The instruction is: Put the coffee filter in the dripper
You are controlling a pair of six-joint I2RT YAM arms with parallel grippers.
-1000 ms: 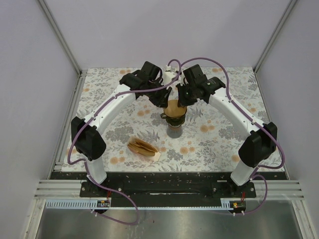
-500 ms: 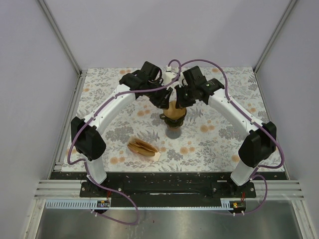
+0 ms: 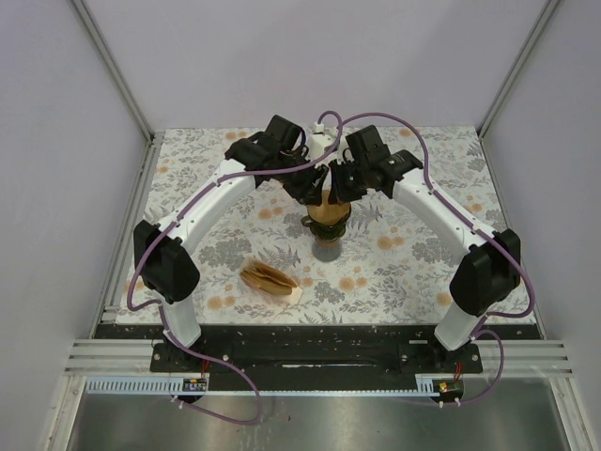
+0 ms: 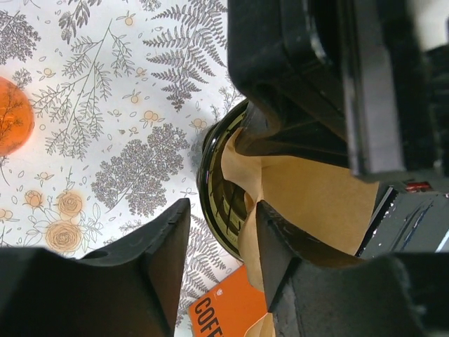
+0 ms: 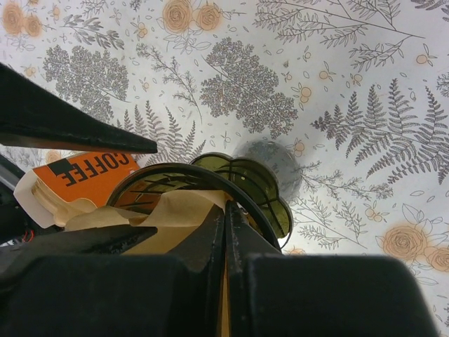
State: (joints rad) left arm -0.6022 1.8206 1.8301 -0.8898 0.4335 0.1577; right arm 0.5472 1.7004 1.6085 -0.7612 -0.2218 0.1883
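In the right wrist view, black capitals spell "COFFEE" on an orange label (image 5: 88,175). The label sits on a pale pack (image 5: 35,193) lying just left of the dripper (image 5: 263,193). In the left wrist view the same orange label (image 4: 224,305) shows at the bottom edge, and only "COFF" can be read there. From above, the pack (image 3: 269,277) is too small for any lettering to be made out.
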